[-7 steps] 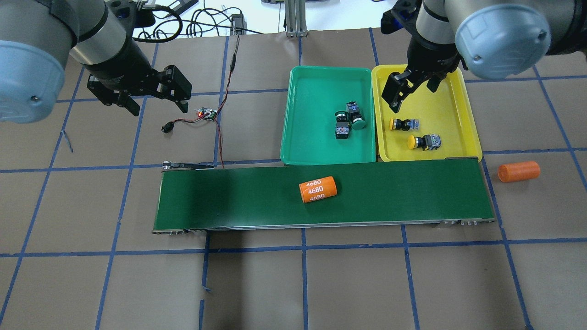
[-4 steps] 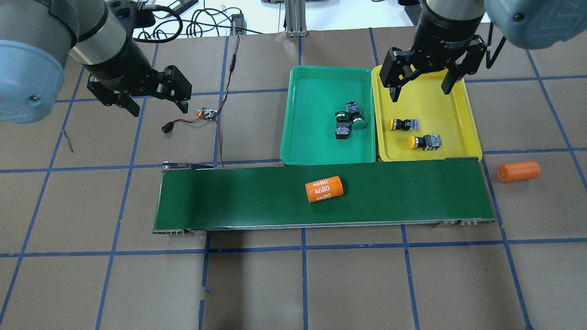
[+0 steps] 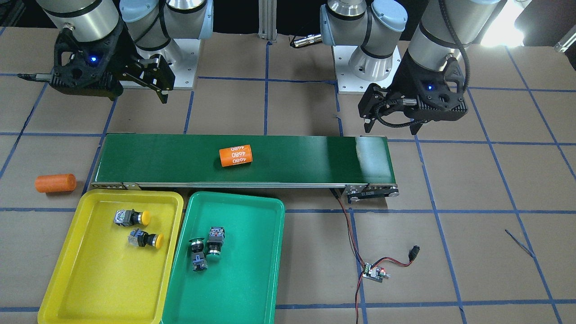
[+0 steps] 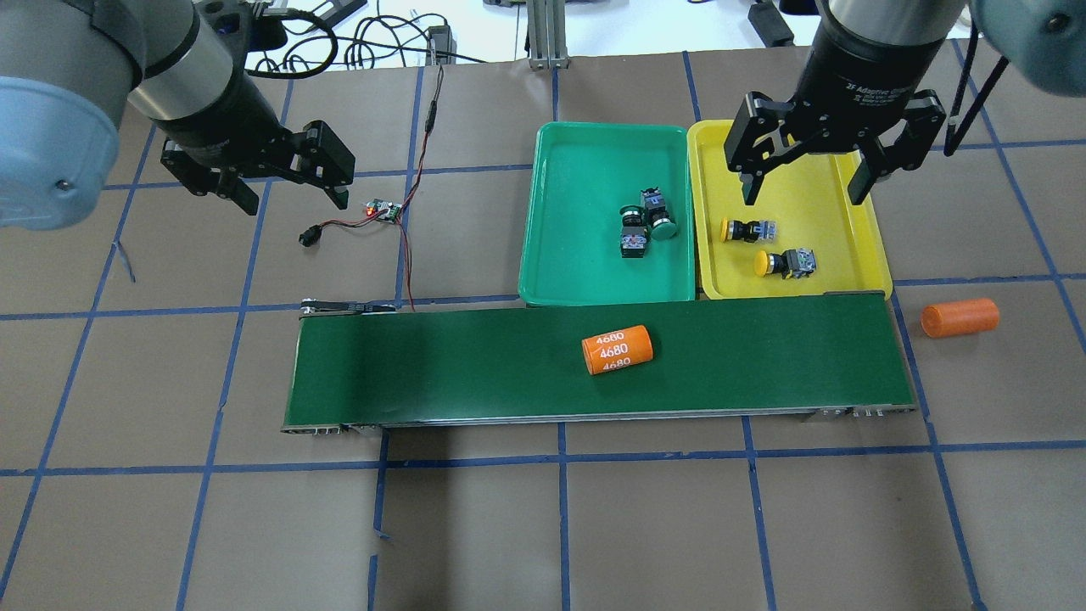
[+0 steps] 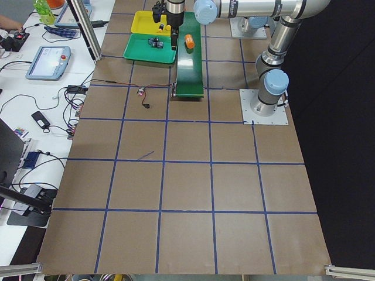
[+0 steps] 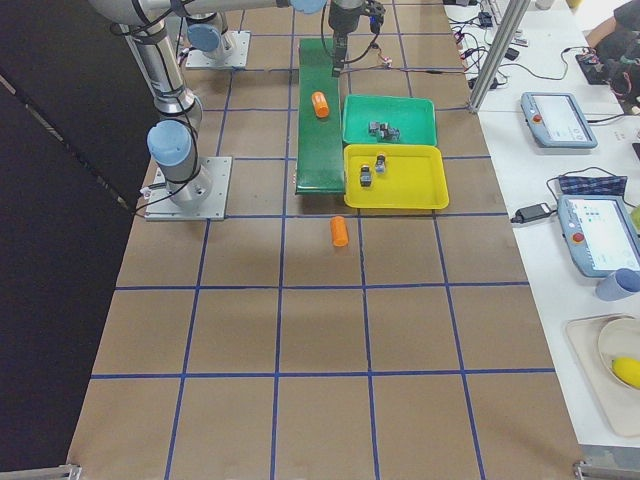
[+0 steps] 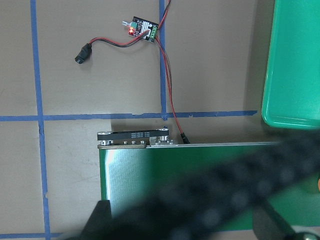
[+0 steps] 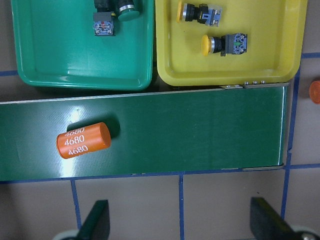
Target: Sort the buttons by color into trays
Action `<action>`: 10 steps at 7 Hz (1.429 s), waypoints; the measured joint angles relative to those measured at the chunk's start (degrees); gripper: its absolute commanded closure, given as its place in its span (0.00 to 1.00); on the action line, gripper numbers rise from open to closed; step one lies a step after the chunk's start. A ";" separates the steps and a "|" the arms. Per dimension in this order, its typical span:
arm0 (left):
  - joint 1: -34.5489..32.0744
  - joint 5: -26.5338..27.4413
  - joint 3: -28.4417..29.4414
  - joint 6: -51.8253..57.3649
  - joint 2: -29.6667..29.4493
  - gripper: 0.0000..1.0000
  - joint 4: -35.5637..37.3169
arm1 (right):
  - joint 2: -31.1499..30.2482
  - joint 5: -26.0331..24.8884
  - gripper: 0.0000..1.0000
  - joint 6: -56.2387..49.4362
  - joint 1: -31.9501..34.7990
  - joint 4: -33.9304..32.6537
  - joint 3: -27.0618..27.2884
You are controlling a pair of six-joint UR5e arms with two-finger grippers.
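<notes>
L gripper [image 4: 293,199]: fingers spread, empty, hangs over bare table near a small circuit board [image 4: 383,210] w/ red + black leads. Idle, by the look of it.
conveyor belt [image 4: 475,365]: long dark-green matte strip, metal end brackets, thin metal edge rail. No buttons on it.
orange cylinder on belt [image 4: 617,350]: smooth, lying on its side, white "4680" printed x3. Not a sort item.
green tray [image 4: 577,255]: shallow teal plastic, rounded corners, glossy raised rim; touches yellow tray side by side, both just beyond belt.
green buttons [image 4: 645,222]: two, lying on their sides in green tray, touching or nearly; round mushroom caps, black bodies, grey-blue contact blocks.
yellow tray [image 4: 848,246]: same moulding, bright yellow.
yellow buttons [image 4: 768,246]: two, on their sides in yellow tray, close but apart, caps toward green tray.
R gripper [image 4: 804,182]: fingers wide apart, nothing held, above yellow tray's far half, clear of the buttons.
2nd orange cylinder [image 4: 960,317]: plain, on table just past belt's end.
step: judged as end of sort; all 4 visible buttons sit in matching trays.
next: prob. R arm clears tray; otherwise watch belt for more buttons. Can't tell if more are coming.
</notes>
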 measured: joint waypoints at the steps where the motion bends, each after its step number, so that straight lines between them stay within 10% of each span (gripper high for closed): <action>1: 0.01 0.09 0.07 0.00 0.07 0.00 0.00 | -0.23 -0.17 0.00 -0.03 0.04 -0.37 -0.14; 10: 0.09 0.31 0.26 0.00 -0.14 0.00 0.11 | -0.99 -0.03 0.00 -0.73 0.15 -1.18 -0.04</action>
